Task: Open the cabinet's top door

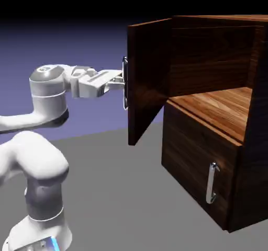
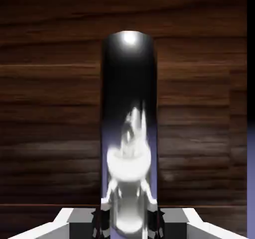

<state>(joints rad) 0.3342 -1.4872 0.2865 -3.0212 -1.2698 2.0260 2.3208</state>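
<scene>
The dark-brown cabinet (image 1: pixel 209 140) stands at the exterior view's right. Its top door (image 1: pixel 149 80) is swung well out from the front, and the lighter wood shelf (image 1: pixel 220 106) inside shows. The door's long silver handle (image 1: pixel 125 82) faces my arm. My gripper (image 1: pixel 121 80) reaches in from the left and is shut on that handle. In the hand view the handle (image 2: pixel 129 108) fills the middle as a shiny dark bar against the door's wood grain (image 2: pixel 50 108), with my gripper (image 2: pixel 128 218) closed around its lower part.
The shorter lower panel (image 1: pixel 196 166) is closed, with its small silver handle (image 1: pixel 211 183) low at the right. My white arm (image 1: pixel 36 166) rises at the lower left. Grey tabletop (image 1: pixel 120 203) lies in front of the cabinet.
</scene>
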